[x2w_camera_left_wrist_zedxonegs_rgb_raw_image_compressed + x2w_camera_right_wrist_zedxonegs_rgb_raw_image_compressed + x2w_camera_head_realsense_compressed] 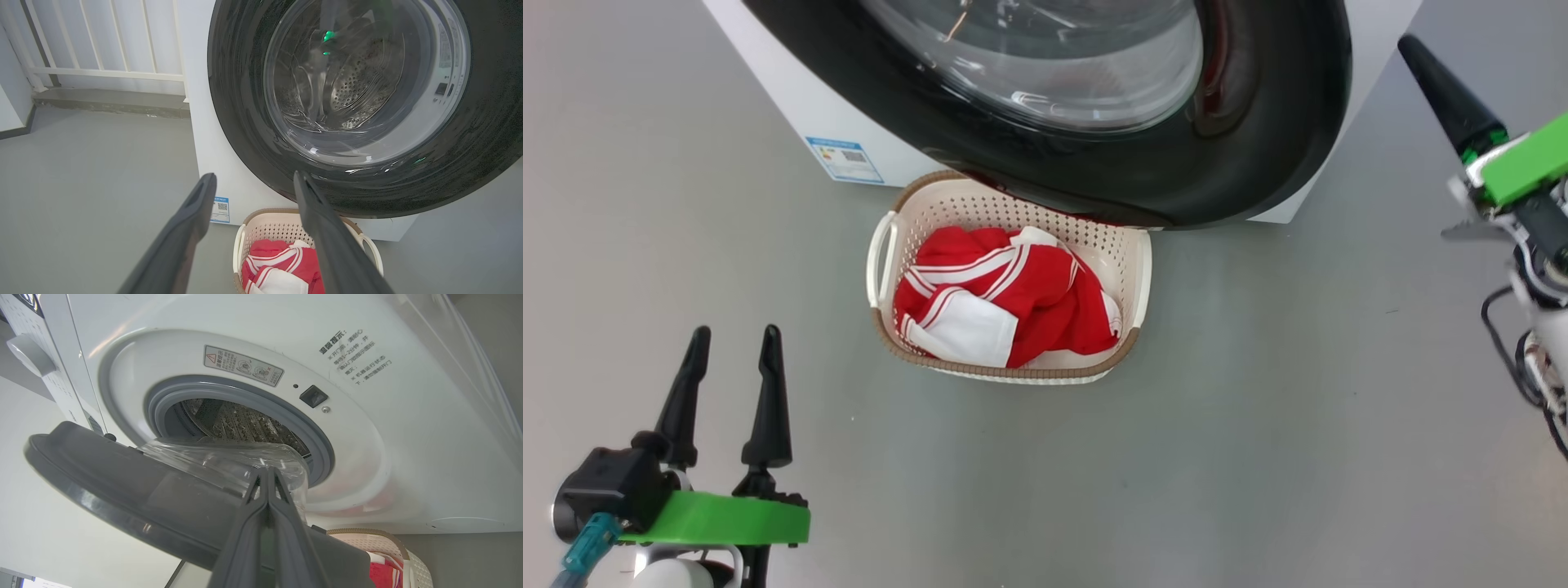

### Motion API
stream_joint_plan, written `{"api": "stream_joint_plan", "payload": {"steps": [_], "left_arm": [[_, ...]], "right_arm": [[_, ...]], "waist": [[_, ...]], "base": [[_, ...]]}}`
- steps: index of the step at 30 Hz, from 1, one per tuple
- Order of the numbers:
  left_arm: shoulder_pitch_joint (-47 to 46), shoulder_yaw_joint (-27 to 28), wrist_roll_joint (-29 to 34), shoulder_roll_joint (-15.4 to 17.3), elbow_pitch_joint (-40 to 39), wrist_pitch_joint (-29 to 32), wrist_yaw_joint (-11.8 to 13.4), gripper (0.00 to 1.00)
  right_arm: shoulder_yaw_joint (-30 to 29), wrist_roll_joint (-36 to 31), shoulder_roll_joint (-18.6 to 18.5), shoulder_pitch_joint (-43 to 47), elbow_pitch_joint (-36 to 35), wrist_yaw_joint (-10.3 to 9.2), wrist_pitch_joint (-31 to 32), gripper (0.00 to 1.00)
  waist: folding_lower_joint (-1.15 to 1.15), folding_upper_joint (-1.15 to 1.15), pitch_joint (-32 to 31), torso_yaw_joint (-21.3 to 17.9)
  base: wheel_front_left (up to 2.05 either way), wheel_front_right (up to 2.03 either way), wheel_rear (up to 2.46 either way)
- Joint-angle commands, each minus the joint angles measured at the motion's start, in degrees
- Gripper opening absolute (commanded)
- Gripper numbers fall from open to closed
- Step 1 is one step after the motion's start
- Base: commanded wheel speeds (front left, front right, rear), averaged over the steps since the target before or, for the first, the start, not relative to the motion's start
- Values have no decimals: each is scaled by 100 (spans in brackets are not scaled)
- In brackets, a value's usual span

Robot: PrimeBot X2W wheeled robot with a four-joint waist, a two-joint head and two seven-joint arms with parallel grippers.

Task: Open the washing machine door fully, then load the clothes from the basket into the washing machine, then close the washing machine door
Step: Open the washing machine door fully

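The washing machine door [1258, 147] stands partly open, its glossy black ring and glass bowl hanging over the back of the basket [1139, 269]. The cream basket sits on the floor against the white washing machine [800, 106] and holds the red and white clothes [1013, 306]. My left gripper [735, 339] is open and empty, low and left of the basket; between its fingers the door [245, 134], basket [265, 228] and clothes [278, 261] show. My right gripper [1409, 45] is shut and empty, right of the machine. In its wrist view it [267, 473] points at the door's grey inner face [122, 477], with the drum [245, 420] behind.
Bare grey floor [1258, 408] spreads in front of and on both sides of the basket. A white railing [102, 73] over a low step runs behind the machine on the left. A blue label [844, 159] is stuck low on the machine's front.
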Motion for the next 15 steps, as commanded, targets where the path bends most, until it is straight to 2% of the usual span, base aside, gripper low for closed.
{"api": "stream_joint_plan", "payload": {"steps": [1,4,10,15], "left_arm": [[-142,206,-31,117,-168,-47,-18,100],[-170,197,-46,117,-137,-47,-18,100],[-225,179,-62,92,-107,-47,-18,100],[-224,189,-64,69,-68,-47,-18,100]], "right_arm": [[-10,180,-47,-188,-127,9,161,0],[-89,505,-3,-416,11,9,524,0],[-103,724,91,-775,458,9,1050,0],[-97,824,213,-905,564,9,1358,0]], "waist": [[0,0,40,41],[0,0,98,85],[0,0,167,183],[0,0,163,236]], "base": [[0,0,0],[0,0,0],[0,0,0],[0,0,0]]}}
